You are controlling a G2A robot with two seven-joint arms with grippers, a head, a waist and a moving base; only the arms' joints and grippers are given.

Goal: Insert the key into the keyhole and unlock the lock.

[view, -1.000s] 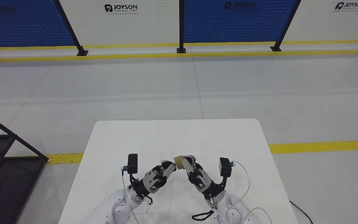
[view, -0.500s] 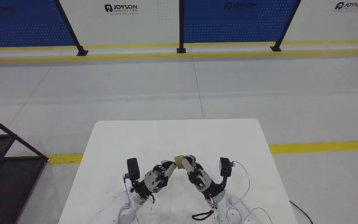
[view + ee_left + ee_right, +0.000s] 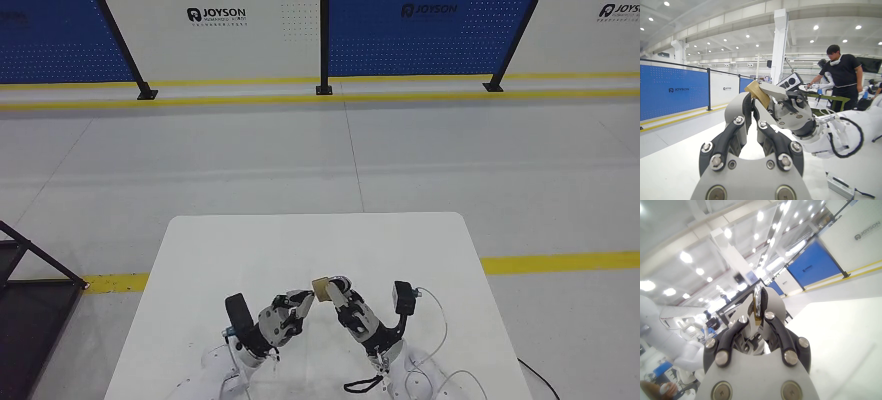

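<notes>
Lock seen from the top view is a small brass block held in the air over the near part of the white table, between the two arms. The right gripper clamps it, and the brass end points across at the left gripper, whose tip is just beside it. In the left wrist view the lock is a flat, smooth brass slab with rounded corners. It is tilted, with its long axis slanting down from the far corner toward the left gripper. That gripper's grey metal fingers are drawn close together, and the black ribbed pads leave only a thin dark slit. Anything pinched there is too thin to make out. The right gripper grips the slab's other end with pale grey fingers. A small grey metal box lies on the table nearby. In the right wrist view the right gripper is clenched on the lock, which is seen edge-on. A bright, polished, curved steel part lies along one black ribbed pad, with a narrow brass corner below it, nearer the palm. The long axis runs along the fingers.
</notes>
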